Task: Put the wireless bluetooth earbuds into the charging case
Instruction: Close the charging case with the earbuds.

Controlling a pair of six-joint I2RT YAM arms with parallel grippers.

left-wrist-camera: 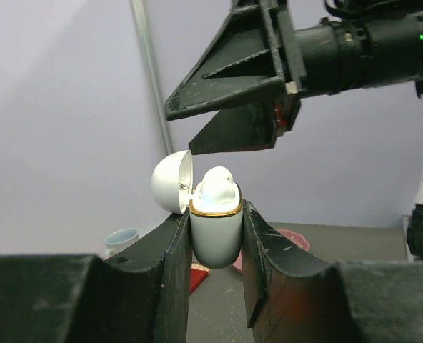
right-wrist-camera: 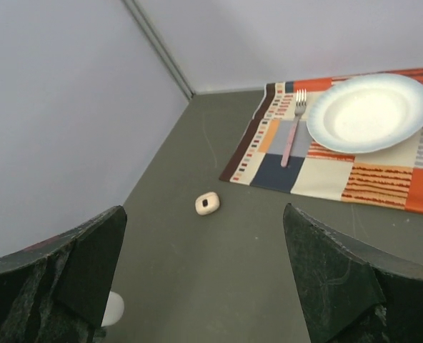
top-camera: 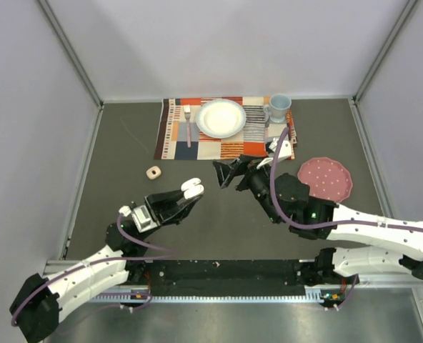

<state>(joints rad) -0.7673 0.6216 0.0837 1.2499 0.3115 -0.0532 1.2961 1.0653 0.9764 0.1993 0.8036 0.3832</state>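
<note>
My left gripper (left-wrist-camera: 215,221) is shut on the body of a white charging case (left-wrist-camera: 215,239) with a gold rim, and holds it upright above the table. The case lid (left-wrist-camera: 170,182) is hinged open to the left. One white earbud (left-wrist-camera: 217,189) sits in the case and stands a little proud of the rim. My right gripper (left-wrist-camera: 181,130) hangs open just above the case, touching nothing. From above, the held case (top-camera: 193,189) is left of the right gripper (top-camera: 226,174). In the right wrist view the right gripper (right-wrist-camera: 202,214) holds nothing.
A small beige rounded-square case (top-camera: 153,172) lies on the table left of the grippers. At the back, a patterned placemat (top-camera: 176,143) carries a white plate (top-camera: 221,118) and a fork (top-camera: 188,125). A pale blue mug (top-camera: 279,107) stands beside it. A pink dotted coaster (top-camera: 326,179) lies at the right.
</note>
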